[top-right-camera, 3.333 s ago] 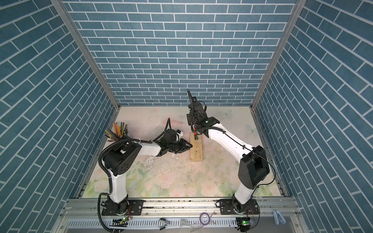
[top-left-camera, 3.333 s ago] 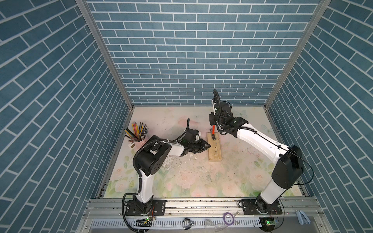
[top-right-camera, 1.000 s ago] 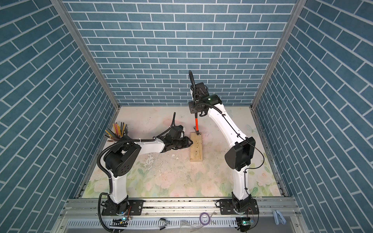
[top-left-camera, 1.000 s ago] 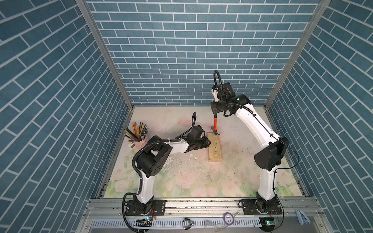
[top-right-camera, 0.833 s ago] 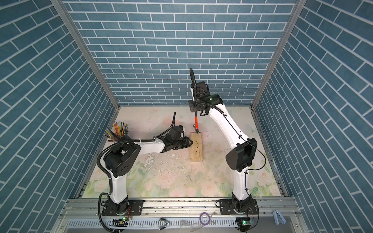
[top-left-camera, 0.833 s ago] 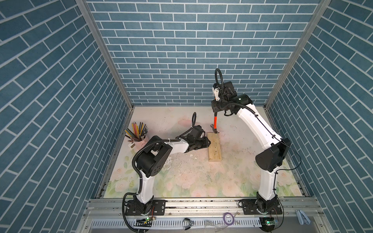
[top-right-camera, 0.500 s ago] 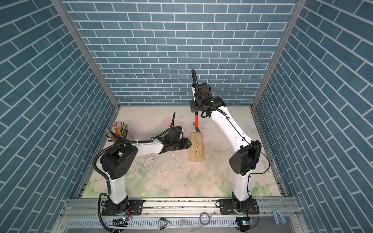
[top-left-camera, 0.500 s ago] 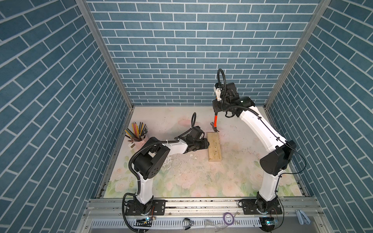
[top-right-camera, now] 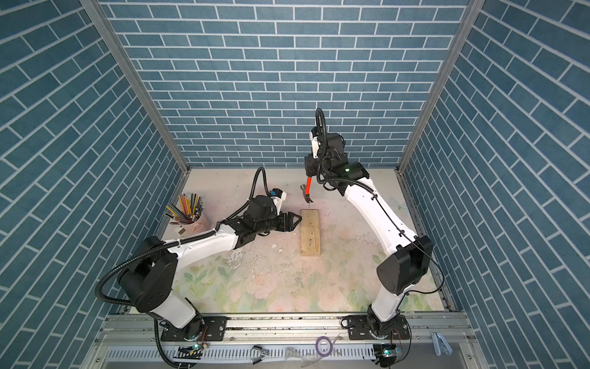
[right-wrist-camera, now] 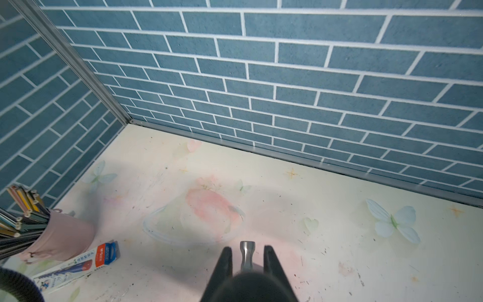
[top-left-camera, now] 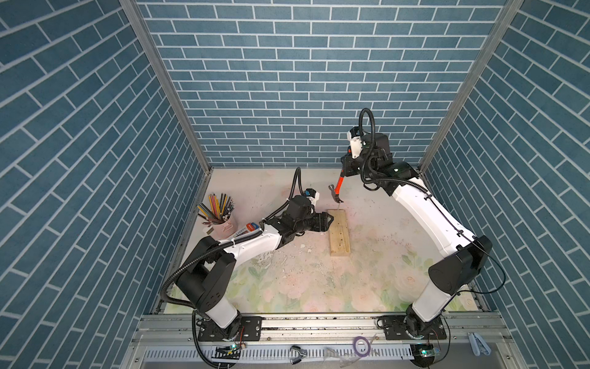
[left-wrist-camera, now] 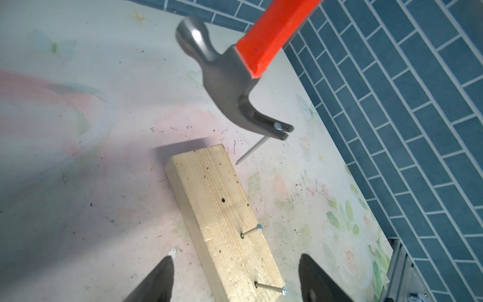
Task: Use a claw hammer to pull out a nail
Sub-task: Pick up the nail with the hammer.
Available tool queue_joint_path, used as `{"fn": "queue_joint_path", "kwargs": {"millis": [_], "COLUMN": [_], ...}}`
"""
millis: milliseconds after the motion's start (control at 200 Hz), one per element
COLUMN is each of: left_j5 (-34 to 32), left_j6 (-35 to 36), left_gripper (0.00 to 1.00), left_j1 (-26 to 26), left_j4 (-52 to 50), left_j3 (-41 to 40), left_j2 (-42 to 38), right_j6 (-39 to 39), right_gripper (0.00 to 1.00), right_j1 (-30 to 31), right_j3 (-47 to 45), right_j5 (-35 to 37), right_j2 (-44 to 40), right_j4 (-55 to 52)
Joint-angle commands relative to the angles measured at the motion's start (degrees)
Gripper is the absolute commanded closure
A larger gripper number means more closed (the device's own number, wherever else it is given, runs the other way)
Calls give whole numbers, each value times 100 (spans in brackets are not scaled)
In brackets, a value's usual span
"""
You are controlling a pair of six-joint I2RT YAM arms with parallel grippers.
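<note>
The claw hammer (top-left-camera: 335,191) (top-right-camera: 307,191) hangs head-down from my right gripper (top-left-camera: 346,169), which is shut on the handle's black end, above the far end of a wooden block (top-left-camera: 339,232) (top-right-camera: 310,232). In the left wrist view its forked claw (left-wrist-camera: 271,128) carries a nail (left-wrist-camera: 252,150) clear of the wood. Two more nails (left-wrist-camera: 251,231) (left-wrist-camera: 270,287) stand in the block. My left gripper (top-left-camera: 329,220) (left-wrist-camera: 235,277) is open at the block's left edge, holding nothing. In the right wrist view the steel head (right-wrist-camera: 247,255) shows between the right gripper's fingers (right-wrist-camera: 224,261).
A pink cup of coloured pencils (top-left-camera: 220,220) (right-wrist-camera: 57,240) stands at the left wall, with a small red-and-blue box (top-left-camera: 250,227) (right-wrist-camera: 78,261) beside it. White chips (top-left-camera: 265,258) litter the floral mat. Blue brick walls enclose three sides.
The right arm has raised the hammer up and back from the block, with the nail in the claw. The left gripper has opened and drawn back off the block.
</note>
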Motion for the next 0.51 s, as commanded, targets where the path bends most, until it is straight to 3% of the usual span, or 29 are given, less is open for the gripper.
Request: {"fn": "queue_joint_path", "kwargs": {"millis": [0,300,500], "left_j5": [228,384,463], "left_j6": [775,1581,1658], "left_gripper": [24,24,23], "left_j1": [-50,-43,-36], "left_j4": [311,316,500], "left_j3": [127,533,631], "left_j2": [-72,117,246], "right_j6": [287,402,372], "right_gripper": [100,100,100], "right_j1": [-25,-29,-28], "right_j3": [271,359,431], "right_j5": [-398,-907,-867], "right_j2": [-321,-599,-682], "right_j4": [495,447,429]}}
